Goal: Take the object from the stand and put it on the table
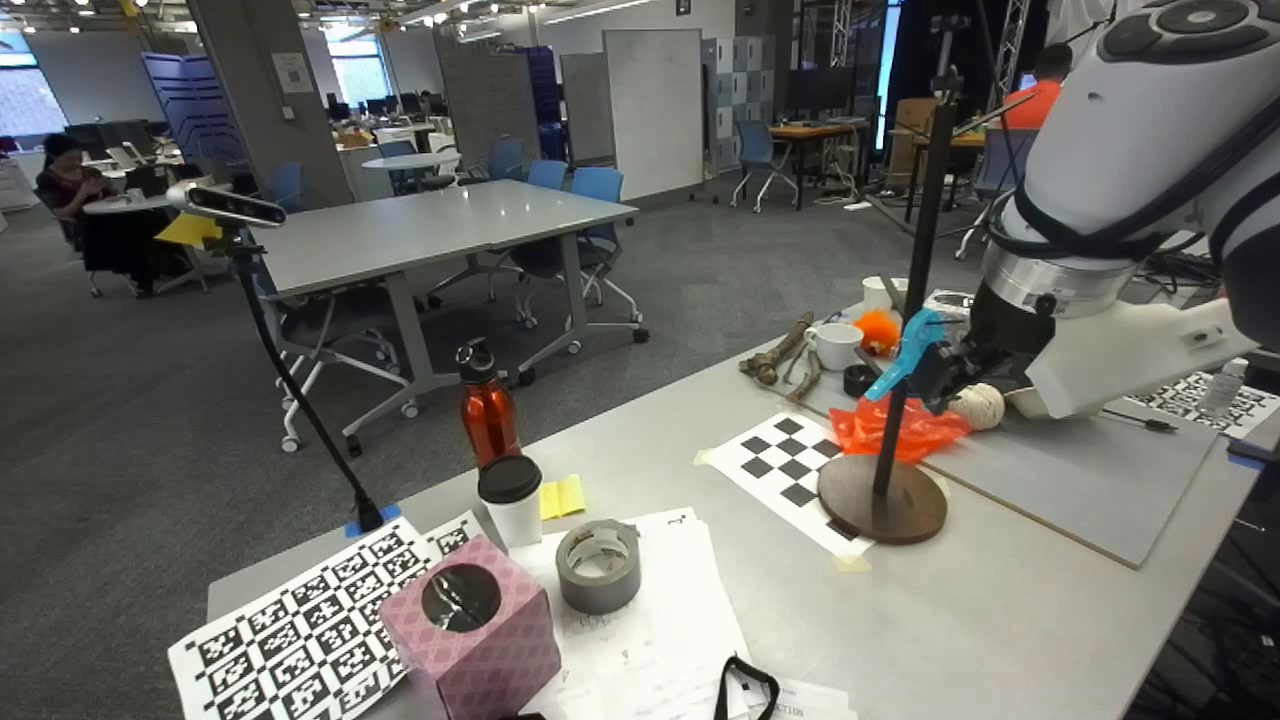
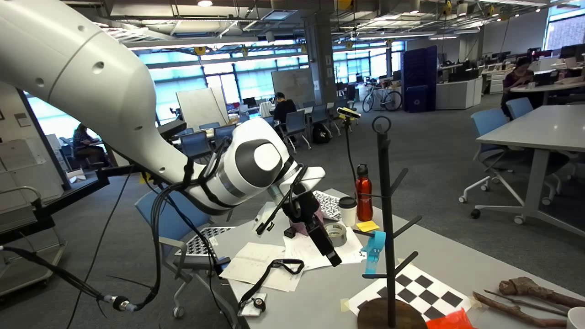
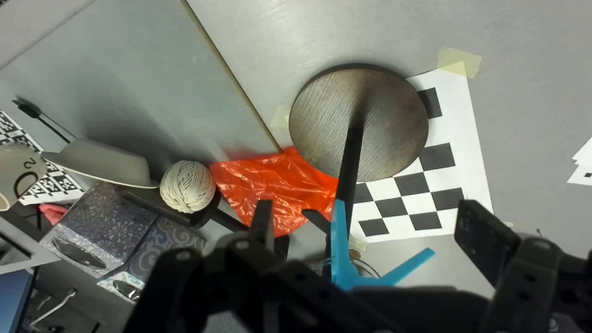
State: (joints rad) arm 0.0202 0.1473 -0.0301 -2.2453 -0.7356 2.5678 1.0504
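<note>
The light-blue object (image 1: 912,350) hangs on the stand (image 1: 920,240), against its black pole, and in an exterior view the object (image 2: 375,246) is among the pegs left of the pole. The stand's round brown base (image 3: 356,120) rests on the light-grey table (image 1: 850,620), partly over a checker sheet. My gripper (image 3: 364,212) is open. In the wrist view the object (image 3: 341,245) shows in the space between the spread fingers, nearer the left one, its lower end hidden by the gripper. In an exterior view the gripper (image 2: 335,260) appears left of the object, apart from it.
Pegs (image 2: 408,226) stick out from the pole. Around the base lie an orange-red plastic sheet (image 3: 277,185), a checker sheet (image 3: 444,185) and a flat grey board (image 1: 1080,490). A yarn ball (image 3: 187,186), white cup (image 1: 836,346), sticks (image 2: 516,310), tape roll (image 1: 598,567) and pink box (image 1: 475,630) stand about.
</note>
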